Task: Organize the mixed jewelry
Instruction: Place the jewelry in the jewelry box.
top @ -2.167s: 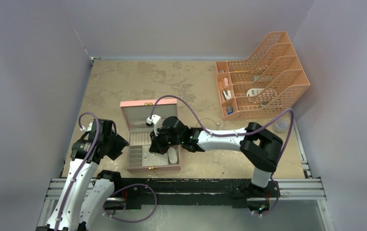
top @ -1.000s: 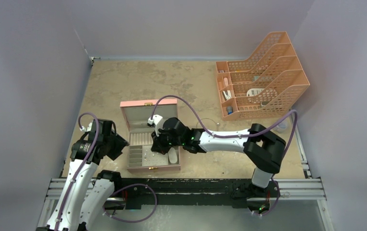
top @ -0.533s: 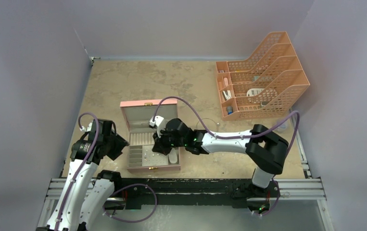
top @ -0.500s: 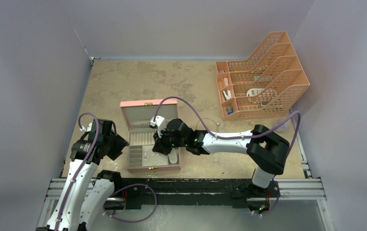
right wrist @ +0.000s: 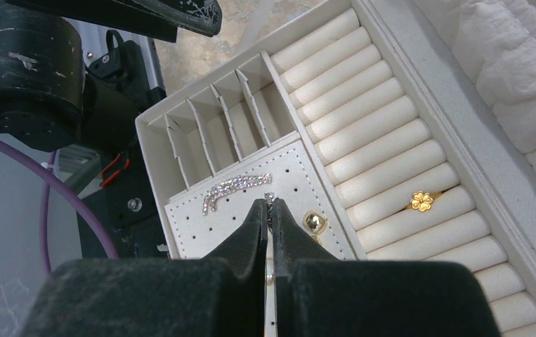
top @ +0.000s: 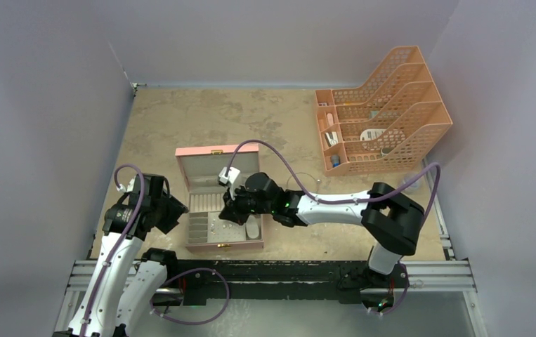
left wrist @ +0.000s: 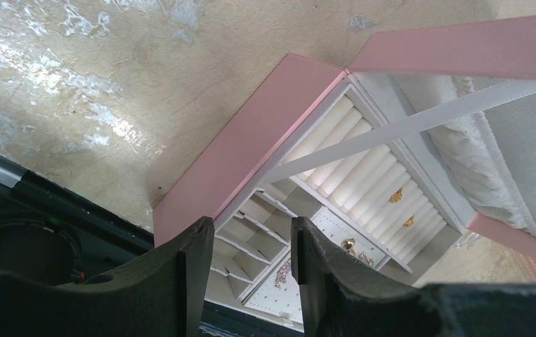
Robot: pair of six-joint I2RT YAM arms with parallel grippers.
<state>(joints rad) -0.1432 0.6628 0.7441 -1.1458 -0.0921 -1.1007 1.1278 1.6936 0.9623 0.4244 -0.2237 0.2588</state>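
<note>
Left gripper (left wrist: 249, 235) hangs parted and empty just beside the box's (top: 223, 245) near-left corner, probably ready to steady it. The lid stands up, so the trays can be reached. Right gripper (right wrist: 270, 206) is low over the perforated pad (right wrist: 194, 217), all but closed, seemingly pinching a tiny sparkly piece (right wrist: 270, 198) to seat it there. The chain piece (right wrist: 235, 191) and a gold stud (right wrist: 312, 222) lie on that pad. Beyond, a clover ring (right wrist: 421, 201) sits in the rolls.

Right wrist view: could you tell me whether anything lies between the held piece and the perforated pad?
Nothing visible does. The right gripper pinches a sparkly piece over bare pad; a silvery bar and a gold stud flank it.
</note>
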